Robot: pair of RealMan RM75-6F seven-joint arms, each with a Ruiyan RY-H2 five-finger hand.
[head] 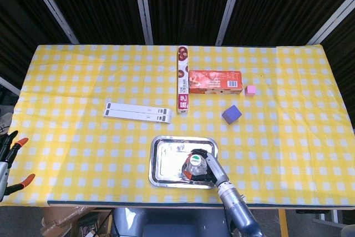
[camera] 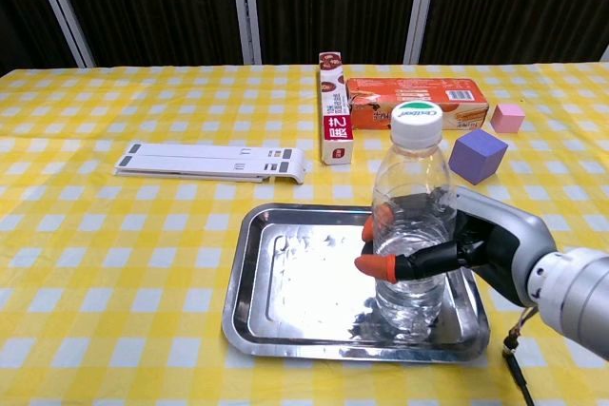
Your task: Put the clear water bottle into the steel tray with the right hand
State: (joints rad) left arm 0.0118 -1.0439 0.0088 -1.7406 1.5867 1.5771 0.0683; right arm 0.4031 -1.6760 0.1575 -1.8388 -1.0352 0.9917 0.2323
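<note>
One clear water bottle (camera: 411,216) stands upright inside the steel tray (camera: 257,301), toward its right side, with its base apparently on the tray floor. The right hand (camera: 476,249) wraps around its lower body, orange fingertips (camera: 373,266) pressed to the plastic. Judging from this, placement looks nearly done; only letting go remains. Only the head view shows the left hand (head: 6,151), at the table's far left edge, holding nothing, fingers apart.

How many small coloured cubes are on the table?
2: a purple foam cube right of the steel tray, and a small pink cube beside the orange box.
</note>
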